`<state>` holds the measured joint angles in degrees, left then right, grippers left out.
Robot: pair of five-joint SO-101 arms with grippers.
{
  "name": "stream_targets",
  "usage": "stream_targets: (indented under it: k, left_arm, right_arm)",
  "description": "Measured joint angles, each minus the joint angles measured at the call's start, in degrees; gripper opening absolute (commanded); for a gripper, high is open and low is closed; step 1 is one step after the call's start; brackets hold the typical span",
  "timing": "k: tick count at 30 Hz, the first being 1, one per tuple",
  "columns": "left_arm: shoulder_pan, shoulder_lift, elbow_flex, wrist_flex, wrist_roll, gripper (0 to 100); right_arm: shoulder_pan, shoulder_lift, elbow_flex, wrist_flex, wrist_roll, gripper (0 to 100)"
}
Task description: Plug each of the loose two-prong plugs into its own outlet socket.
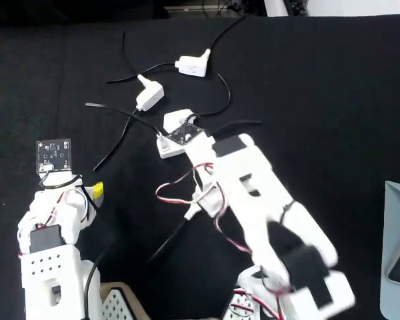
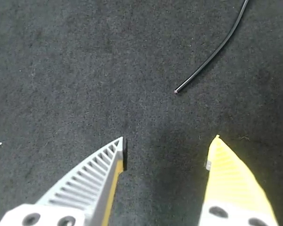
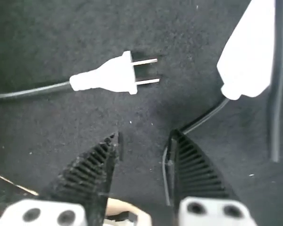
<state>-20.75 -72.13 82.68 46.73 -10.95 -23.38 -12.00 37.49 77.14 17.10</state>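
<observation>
Right wrist view: I'm seeing a plug [image 3: 108, 77] ahead, cord [image 3: 203, 120] nearby. Left gripper [image 2: 170, 139] and right gripper [image 3: 144, 139] are gaping, gripping nothing

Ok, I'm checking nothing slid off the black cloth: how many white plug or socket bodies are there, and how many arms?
White plastic plug and socket bodies on black cords: at least 5
White robot arms: 2
Total: at least 7

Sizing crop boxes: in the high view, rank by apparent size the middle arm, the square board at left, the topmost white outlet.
1. Right arm, largest.
2. Square board.
3. Topmost white outlet, slightly smaller; the board may sit nearer the camera.
</observation>
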Motion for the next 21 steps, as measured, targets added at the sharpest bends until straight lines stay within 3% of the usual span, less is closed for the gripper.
stream_targets:
  k: [7, 11, 15, 21]
  left_arm:
    - [0.00, 0.00, 0.00, 0.00, 0.00, 28]
    - [0.00, 0.00, 0.00, 0.00, 0.00, 28]
    - [0.00, 0.00, 0.00, 0.00, 0.00, 28]
    - [0.00, 0.00, 0.00, 0.00, 0.00, 28]
  right_arm:
    - [0.00, -12.31, 8.70, -4.48, 19.16, 35.4]
    - [0.00, -14.42, 17.58, -10.29, 30.95, 36.4]
    - [0.00, -14.59, 22.33, -16.35, 34.99, 36.4]
    - [-5.80, -14.59, 24.00, -22.51, 35.34, 36.4]
